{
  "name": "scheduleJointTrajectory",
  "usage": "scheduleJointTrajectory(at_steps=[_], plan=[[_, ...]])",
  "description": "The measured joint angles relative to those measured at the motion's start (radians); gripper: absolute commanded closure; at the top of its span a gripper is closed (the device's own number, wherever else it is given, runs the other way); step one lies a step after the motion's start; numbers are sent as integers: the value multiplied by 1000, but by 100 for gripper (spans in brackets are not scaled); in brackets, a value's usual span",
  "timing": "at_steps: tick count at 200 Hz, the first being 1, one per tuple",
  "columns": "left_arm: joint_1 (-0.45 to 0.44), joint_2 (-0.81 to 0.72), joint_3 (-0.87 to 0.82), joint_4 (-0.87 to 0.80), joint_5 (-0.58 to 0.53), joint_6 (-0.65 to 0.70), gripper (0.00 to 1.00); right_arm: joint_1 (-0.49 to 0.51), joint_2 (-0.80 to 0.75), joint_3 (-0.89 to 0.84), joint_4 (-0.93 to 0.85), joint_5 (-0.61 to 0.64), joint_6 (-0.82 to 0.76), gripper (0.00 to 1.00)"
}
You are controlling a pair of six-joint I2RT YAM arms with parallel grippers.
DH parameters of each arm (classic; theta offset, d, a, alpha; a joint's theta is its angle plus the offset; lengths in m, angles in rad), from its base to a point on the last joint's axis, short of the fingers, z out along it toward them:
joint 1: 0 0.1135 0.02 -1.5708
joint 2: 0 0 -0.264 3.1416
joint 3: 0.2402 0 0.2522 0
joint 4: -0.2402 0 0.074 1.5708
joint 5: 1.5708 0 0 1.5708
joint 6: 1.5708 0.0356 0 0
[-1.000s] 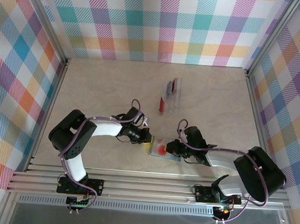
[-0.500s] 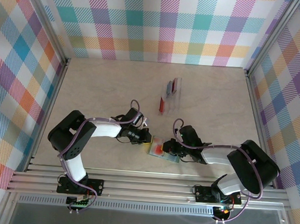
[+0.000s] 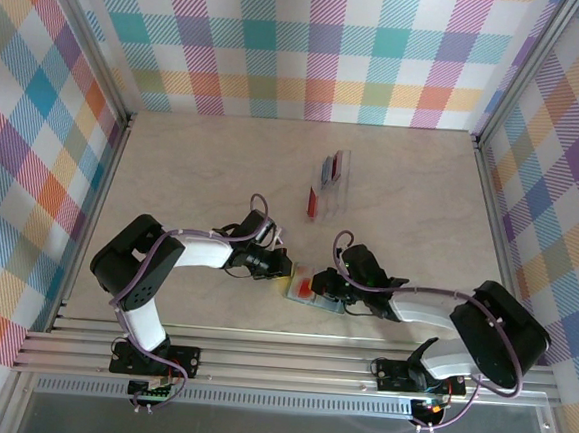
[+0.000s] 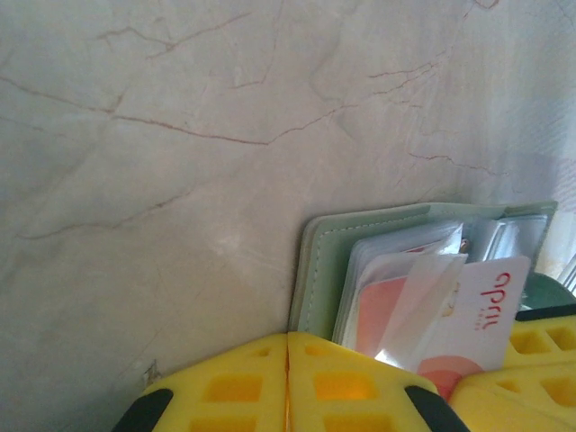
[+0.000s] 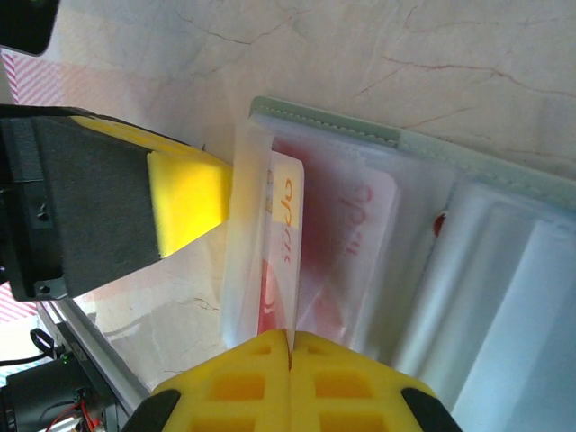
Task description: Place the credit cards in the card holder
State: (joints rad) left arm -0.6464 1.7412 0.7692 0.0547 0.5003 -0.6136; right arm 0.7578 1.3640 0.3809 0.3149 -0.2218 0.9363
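If the right pincer (image 5: 290, 346) gripping the pale orange-marked plastic card (image 5: 288, 216) tilts, the card jams at the sage-green folding card holder (image 5: 324, 121); the left pincer (image 4: 288, 346) is closed.

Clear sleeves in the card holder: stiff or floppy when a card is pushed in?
Probably floppy: one clear sleeve folds crookedly over the pale card. Likely slippery, since it looks glossy. The card holder seems firmer: straight edges.

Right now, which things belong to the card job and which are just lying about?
Job: card holder, pale card partly in it, red card, blue card, left gripper, right gripper.
Lying about: clear rack holding those two, table.
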Motion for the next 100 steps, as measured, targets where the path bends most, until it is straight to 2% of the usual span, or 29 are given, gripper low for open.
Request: scheduleJointTrajectory(at_steps=[100], plan=[[-12,-15,-23,30,-21,-11,91,70,-2,18,-21,101,55,100]])
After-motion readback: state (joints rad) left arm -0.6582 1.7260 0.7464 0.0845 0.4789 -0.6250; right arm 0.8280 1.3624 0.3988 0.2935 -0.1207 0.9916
